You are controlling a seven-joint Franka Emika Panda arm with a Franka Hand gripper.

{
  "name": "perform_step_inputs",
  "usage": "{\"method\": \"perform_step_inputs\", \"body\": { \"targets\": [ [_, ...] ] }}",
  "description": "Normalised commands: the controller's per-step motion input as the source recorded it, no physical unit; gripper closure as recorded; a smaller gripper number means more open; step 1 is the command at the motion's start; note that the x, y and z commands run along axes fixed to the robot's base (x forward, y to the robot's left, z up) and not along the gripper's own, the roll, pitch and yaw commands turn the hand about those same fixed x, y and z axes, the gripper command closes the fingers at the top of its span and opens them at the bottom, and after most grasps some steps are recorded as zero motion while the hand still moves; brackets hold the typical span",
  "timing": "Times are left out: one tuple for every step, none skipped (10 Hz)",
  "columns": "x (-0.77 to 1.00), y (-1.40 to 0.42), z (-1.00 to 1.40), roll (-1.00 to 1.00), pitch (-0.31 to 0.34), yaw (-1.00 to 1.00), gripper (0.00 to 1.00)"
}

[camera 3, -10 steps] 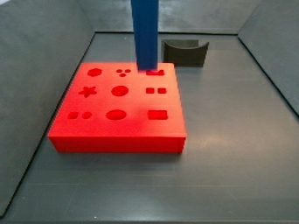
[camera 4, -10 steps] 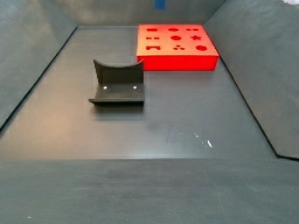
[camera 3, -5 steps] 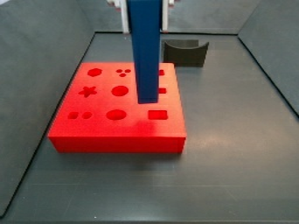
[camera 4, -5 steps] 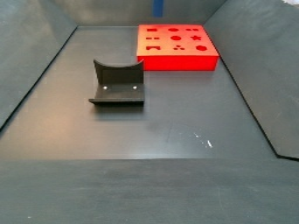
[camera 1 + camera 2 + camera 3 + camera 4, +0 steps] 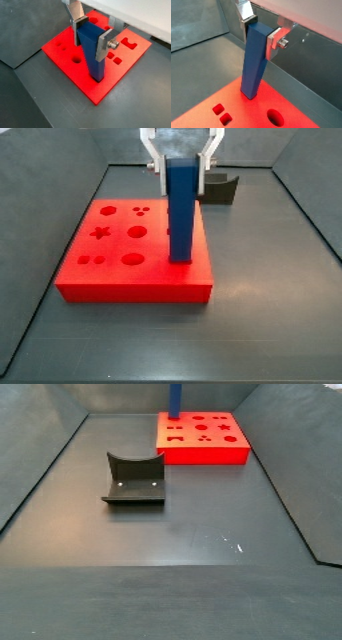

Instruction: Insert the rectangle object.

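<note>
My gripper [image 5: 183, 155] is shut on the top of the rectangle object [image 5: 182, 213], a long blue bar held upright. The bar's lower end is over the flat red block [image 5: 120, 263] with shaped holes, at its right side near a square hole. The end touches the block. In both wrist views the silver fingers [image 5: 105, 43] [image 5: 273, 41] clamp the bar [image 5: 93, 55] [image 5: 254, 65] between them, with the gripper [image 5: 92, 36] [image 5: 261, 34] above the red block [image 5: 67, 60] [image 5: 244, 112]. In a side view only the bar's lower part [image 5: 174, 398] shows over the red block [image 5: 203, 444].
The dark fixture [image 5: 214, 187] with a curved notch stands behind the red block, and shows in the middle of the floor in a side view [image 5: 134, 480]. Grey walls [image 5: 47, 188] enclose the dark floor [image 5: 174, 554].
The gripper has carried the bar from the back of the red block toward its front right and lower. The gripper itself has come into view.
</note>
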Motion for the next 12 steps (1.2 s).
{"method": "perform_step_inputs", "body": {
  "targets": [
    [0.04, -0.06, -0.25, -0.04, -0.043, 0.0, 1.0],
    [0.13, -0.03, -0.23, -0.01, -0.021, -0.05, 1.0],
    [0.14, 0.0, -0.22, 0.0, -0.01, -0.06, 1.0],
    [0.18, 0.0, -0.26, -0.01, -0.003, -0.07, 1.0],
    [0.08, 0.02, -0.41, -0.11, -0.029, -0.12, 1.0],
    [0.0, 0.09, -0.63, -0.25, -0.099, -0.13, 1.0],
    [0.0, 0.0, -0.73, -0.18, -0.136, -0.12, 1.0],
    [-0.03, 0.0, -0.74, -0.15, -0.151, -0.07, 1.0],
    [-0.05, 0.0, -0.78, -0.12, -0.154, -0.05, 1.0],
    [-0.05, 0.0, -0.77, -0.1, -0.17, -0.05, 1.0],
    [0.0, 0.0, -0.24, -0.08, -0.093, -0.04, 1.0],
    [0.0, 0.0, 0.0, 0.0, 0.0, 0.0, 1.0]
  ]
}}
